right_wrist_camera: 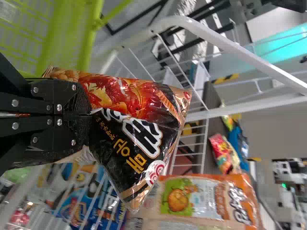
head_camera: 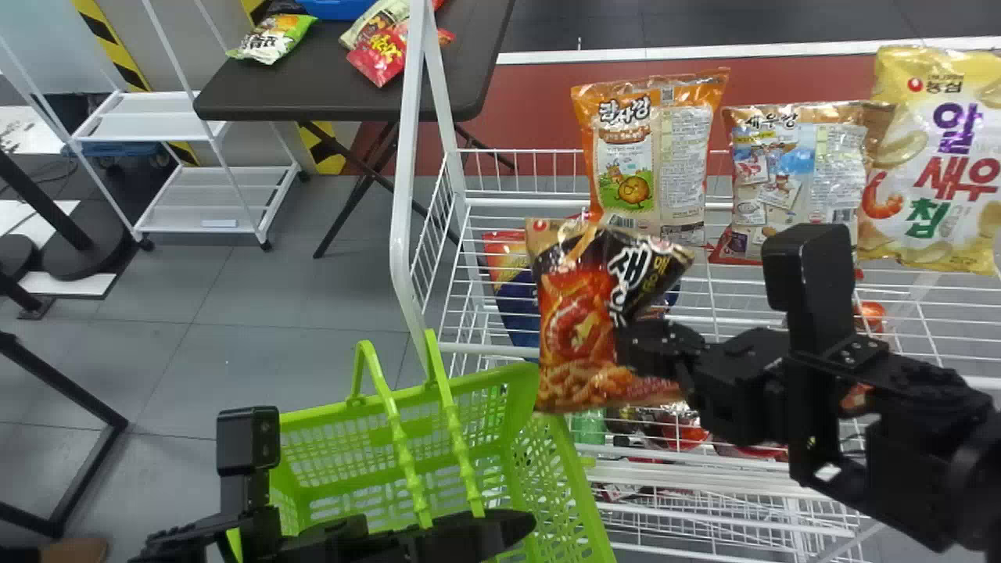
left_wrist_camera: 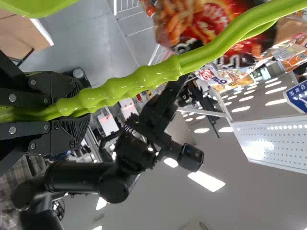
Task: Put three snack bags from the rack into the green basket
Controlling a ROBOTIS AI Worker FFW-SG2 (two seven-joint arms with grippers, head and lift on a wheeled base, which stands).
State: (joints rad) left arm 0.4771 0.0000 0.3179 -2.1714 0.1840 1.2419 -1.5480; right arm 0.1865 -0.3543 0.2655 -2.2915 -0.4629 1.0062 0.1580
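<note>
In the head view my right gripper point(head_camera: 653, 348) holds a black and orange snack bag point(head_camera: 575, 328) upright, between the rack and the green basket's point(head_camera: 575, 477) right rim. The right wrist view has my right gripper point(right_wrist_camera: 88, 115) shut on that bag point(right_wrist_camera: 139, 129), pinching its side. At the bottom of the head view, my left gripper point(head_camera: 500, 532) is at the basket's handles. In the left wrist view my left gripper point(left_wrist_camera: 79, 112) is shut on the two green handles point(left_wrist_camera: 139, 81), and the snack bag point(left_wrist_camera: 211, 24) hangs beyond them.
On the white wire rack point(head_camera: 500, 352) stand an orange bag point(head_camera: 653, 152), a shrimp snack bag point(head_camera: 794, 172) and a yellow bag point(head_camera: 931, 156). A blue bag point(head_camera: 512, 301) lies lower. The rack's white post point(head_camera: 403, 172) rises left of them, with a dark table point(head_camera: 328, 86) behind.
</note>
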